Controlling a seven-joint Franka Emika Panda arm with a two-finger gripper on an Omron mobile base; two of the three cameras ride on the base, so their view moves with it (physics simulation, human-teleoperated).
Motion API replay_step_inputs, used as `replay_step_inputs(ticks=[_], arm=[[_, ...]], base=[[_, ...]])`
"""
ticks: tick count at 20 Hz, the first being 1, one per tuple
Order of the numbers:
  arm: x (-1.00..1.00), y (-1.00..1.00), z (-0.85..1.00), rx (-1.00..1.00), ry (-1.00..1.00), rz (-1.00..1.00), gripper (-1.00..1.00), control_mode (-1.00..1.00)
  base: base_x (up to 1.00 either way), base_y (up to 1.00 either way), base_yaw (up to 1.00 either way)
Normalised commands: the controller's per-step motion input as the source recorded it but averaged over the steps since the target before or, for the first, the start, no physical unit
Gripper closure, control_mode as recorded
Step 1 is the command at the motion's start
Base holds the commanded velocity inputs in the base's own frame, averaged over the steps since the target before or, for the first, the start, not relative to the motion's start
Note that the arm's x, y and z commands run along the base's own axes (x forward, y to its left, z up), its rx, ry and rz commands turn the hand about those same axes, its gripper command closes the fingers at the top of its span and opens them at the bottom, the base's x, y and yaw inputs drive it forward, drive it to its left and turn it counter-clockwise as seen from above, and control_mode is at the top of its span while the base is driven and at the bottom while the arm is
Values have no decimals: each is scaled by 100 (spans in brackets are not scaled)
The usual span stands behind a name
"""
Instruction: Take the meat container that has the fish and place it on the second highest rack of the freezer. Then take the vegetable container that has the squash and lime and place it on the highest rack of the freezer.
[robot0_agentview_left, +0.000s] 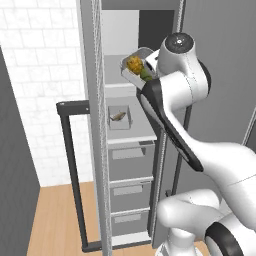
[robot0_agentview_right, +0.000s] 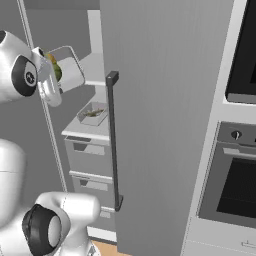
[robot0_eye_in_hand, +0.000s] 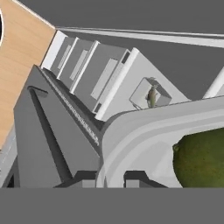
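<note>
No legible writing is showing on any surface. At upper centre of the left base view, the vegetable container (robot0_agentview_left: 134, 67) with yellow squash (robot0_agentview_left: 134, 63) and green lime (robot0_agentview_left: 145, 74) is hanging tilted at the open freezer's (robot0_agentview_left: 117, 30) front edge, above the upper rack (robot0_agentview_left: 120, 86), with narrow room between door edge and cabinet wall. The gripper (robot0_eye_in_hand: 110, 177) is clenching on the container's rim at lower centre of the hand view. The fish container (robot0_agentview_left: 120, 117) is sitting on the rack below, mid-frame.
</note>
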Motion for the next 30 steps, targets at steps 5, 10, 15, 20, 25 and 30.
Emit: replay_step_inputs(ticks=[5, 10, 15, 20, 25, 30], arm=[[60, 4, 0, 0, 0, 0, 100, -100], [53, 13, 0, 1, 0, 0, 100, -100], [44, 23, 4, 0, 0, 0, 100, -100], [32, 12, 9, 0, 0, -2, 100, -100], [32, 0, 2, 3, 2, -8, 100, -100], [40, 0, 0, 5, 4, -7, 100, -100]], base=[[0, 0, 0], [0, 0, 0], [0, 0, 0], [0, 0, 0], [0, 0, 0], [0, 0, 0]])
